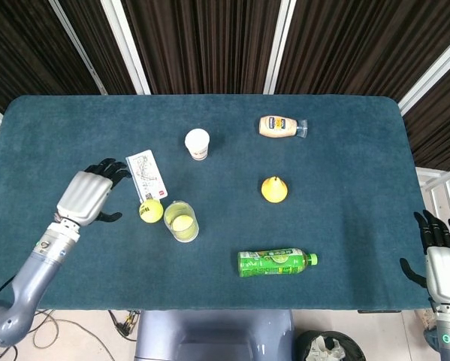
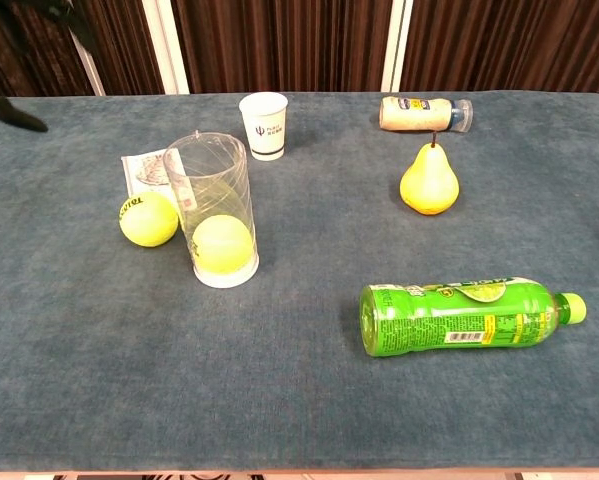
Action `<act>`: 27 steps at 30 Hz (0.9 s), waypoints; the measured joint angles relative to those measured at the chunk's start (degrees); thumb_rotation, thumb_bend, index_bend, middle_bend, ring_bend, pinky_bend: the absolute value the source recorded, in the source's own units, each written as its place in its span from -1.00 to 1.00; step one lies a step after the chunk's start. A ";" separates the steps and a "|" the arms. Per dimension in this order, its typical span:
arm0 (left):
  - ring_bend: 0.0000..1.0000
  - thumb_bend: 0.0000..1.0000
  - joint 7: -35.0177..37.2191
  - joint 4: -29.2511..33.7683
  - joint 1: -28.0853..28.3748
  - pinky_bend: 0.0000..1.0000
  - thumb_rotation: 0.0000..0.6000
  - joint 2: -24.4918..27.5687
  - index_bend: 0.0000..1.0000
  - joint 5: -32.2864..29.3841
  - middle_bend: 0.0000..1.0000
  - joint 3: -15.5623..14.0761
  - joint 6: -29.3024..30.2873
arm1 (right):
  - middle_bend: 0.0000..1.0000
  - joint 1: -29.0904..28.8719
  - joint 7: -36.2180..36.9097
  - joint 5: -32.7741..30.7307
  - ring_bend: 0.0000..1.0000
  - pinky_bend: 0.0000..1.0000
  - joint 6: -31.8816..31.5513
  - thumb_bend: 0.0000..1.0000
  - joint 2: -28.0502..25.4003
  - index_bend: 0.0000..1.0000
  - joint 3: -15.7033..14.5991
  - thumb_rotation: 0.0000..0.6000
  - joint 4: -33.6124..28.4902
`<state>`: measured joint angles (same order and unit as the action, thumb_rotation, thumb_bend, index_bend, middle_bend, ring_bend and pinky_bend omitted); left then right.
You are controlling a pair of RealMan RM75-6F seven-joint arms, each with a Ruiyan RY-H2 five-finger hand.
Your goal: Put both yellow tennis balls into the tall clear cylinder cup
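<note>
The tall clear cylinder cup [image 1: 182,221] [image 2: 214,208] stands upright left of the table's middle. One yellow tennis ball [image 2: 223,244] [image 1: 181,222] lies at its bottom. The second yellow tennis ball [image 1: 151,210] [image 2: 148,219] rests on the cloth just left of the cup, close to its wall. My left hand [image 1: 91,195] hovers open further left, fingers spread, holding nothing; only some dark fingers [image 2: 17,117] of it show in the chest view. My right hand [image 1: 439,248] hangs open off the table's right edge, empty.
A white paper cup [image 1: 197,144] stands behind the cylinder. A printed packet [image 1: 146,174] lies flat beside the loose ball. A pear [image 1: 273,189], a mayonnaise bottle [image 1: 282,126] and a green drink bottle [image 1: 277,262] lie to the right.
</note>
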<state>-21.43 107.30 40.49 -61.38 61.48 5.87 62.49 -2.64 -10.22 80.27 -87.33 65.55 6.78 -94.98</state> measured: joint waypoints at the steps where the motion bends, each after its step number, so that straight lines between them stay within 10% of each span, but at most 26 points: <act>1: -0.82 -1.00 1.21 -1.55 -0.08 -0.44 1.00 -0.44 -0.45 0.21 -0.65 -0.23 -0.97 | -0.84 -0.04 -0.09 -0.07 -0.78 -0.93 0.09 -0.32 0.10 -0.84 0.01 1.00 0.05; 12: -0.82 -1.00 7.32 -17.33 1.46 -0.44 1.00 -11.62 -0.47 2.11 -0.65 -1.30 -9.59 | -0.84 0.10 0.23 -0.33 -0.78 -0.93 -0.37 -0.32 0.12 -0.84 0.33 1.00 0.22; 27: -0.67 -0.93 0.26 -23.64 4.61 -0.30 1.00 -21.48 -0.47 -0.22 -0.61 -1.56 -12.68 | -0.84 0.24 1.01 -0.63 -0.78 -0.93 -0.59 -0.32 -0.17 -0.84 0.63 1.00 0.13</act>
<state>-21.17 83.66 45.11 -82.86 61.26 4.31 49.82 -2.40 -9.21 79.64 -87.92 65.38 7.41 -94.85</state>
